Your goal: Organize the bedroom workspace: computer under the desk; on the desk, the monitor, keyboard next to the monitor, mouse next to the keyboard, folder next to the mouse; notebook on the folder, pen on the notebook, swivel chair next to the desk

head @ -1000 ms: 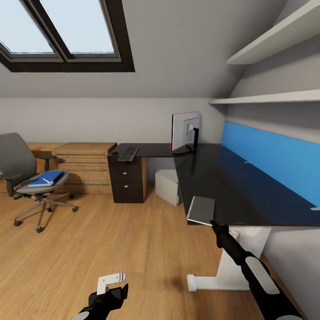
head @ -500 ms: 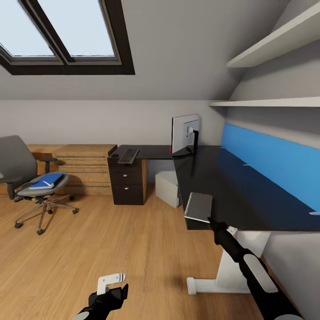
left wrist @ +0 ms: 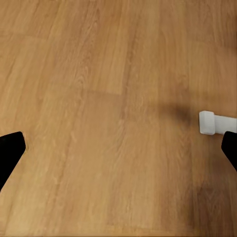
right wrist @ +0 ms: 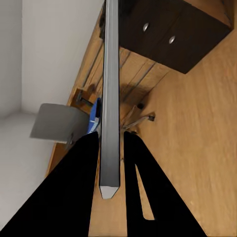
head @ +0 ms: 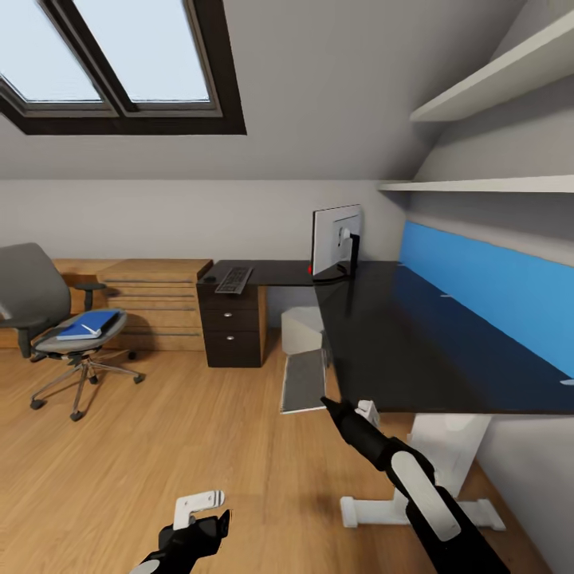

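My right gripper (head: 326,401) is shut on the thin grey notebook (head: 304,381), holding it off the desk's (head: 399,335) front edge, above the floor. The right wrist view has the notebook (right wrist: 109,98) edge-on between the gripper's (right wrist: 110,136) fingers. The monitor (head: 336,241), keyboard (head: 233,279) and mouse (head: 210,278) are at the desk's far end, with the computer (head: 303,328) underneath. The blue folder (head: 88,324) lies on the swivel chair (head: 32,295) at the left. I cannot make out the pen. Low over the floor, my left gripper (head: 203,518) is open.
Dark drawers (head: 233,335) hold up the desk's far wing, beside a light oak dresser (head: 155,299). The desk's white leg (head: 434,478) stands close to my right arm. Wall shelves (head: 486,185) hang over the desk. Oak floor (left wrist: 113,98) spreads between me and the chair.
My right gripper has pulled the notebook off the desk's front edge, leftward and down over the floor. The view has shifted slightly. The left arm has not moved.
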`<state>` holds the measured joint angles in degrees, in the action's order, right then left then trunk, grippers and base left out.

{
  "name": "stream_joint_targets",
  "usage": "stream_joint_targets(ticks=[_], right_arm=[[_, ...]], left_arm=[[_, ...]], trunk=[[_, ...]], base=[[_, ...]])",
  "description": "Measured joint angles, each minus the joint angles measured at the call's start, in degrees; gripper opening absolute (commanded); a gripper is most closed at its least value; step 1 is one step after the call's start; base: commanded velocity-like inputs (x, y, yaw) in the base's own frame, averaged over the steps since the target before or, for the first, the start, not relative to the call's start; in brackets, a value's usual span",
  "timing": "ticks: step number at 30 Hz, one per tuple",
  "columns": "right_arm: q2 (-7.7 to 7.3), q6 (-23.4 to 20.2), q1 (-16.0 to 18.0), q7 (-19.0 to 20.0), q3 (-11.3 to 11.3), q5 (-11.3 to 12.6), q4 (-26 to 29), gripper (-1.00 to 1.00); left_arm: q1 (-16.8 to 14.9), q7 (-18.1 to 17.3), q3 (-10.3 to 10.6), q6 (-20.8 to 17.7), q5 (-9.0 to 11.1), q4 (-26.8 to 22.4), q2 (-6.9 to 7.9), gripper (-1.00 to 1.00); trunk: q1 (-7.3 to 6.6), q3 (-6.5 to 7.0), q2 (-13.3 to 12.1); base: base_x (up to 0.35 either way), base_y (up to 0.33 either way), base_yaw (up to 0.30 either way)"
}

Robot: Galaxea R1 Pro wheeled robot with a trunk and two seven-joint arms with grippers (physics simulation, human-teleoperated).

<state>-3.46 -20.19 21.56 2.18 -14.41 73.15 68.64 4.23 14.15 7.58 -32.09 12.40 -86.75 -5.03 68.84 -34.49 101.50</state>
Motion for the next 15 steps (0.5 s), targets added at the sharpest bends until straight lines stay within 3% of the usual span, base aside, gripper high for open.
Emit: stream_joint_targets(ticks=[5,7,9,12,15], right_arm=[[1.41,-0.1,0.0,-0.2,-0.2,0.8,0.4,-1.0],[3.46,0.1,-0.1,-0.1,0.1,2.7,3.0,-1.0],[3.76,0.2,-0.1,-0.2,0.2,3.4,4.9,-1.0],[4.08,0.4,-0.1,-0.2,0.3,7.4,6.5,-1.0],[4.09,0.5,-0.1,-0.2,0.3,8.3,4.9,-1.0]], left_arm=[[0.0,-0.1,-0.1,0.0,0.0,-0.1,0.68,1.0],[0.0,-0.1,-0.1,0.0,0.0,0.7,1.51,1.0],[0.0,0.0,-0.2,0.0,0.1,2.0,1.98,1.0],[0.0,0.0,-0.1,1.1,0.1,8.1,2.95,1.0],[0.0,-0.1,-0.2,2.6,0.1,10.9,3.14,1.0]], trunk=[[0.0,0.0,0.0],[0.0,0.0,0.0],[0.0,0.0,0.0],[0.0,0.0,0.0],[0.0,0.0,0.0]], base=[[-0.008,0.311,0.0],[-0.001,0.328,0.0],[-0.001,0.329,0.0],[0.0,0.331,0.0],[0.009,0.331,0.0]])
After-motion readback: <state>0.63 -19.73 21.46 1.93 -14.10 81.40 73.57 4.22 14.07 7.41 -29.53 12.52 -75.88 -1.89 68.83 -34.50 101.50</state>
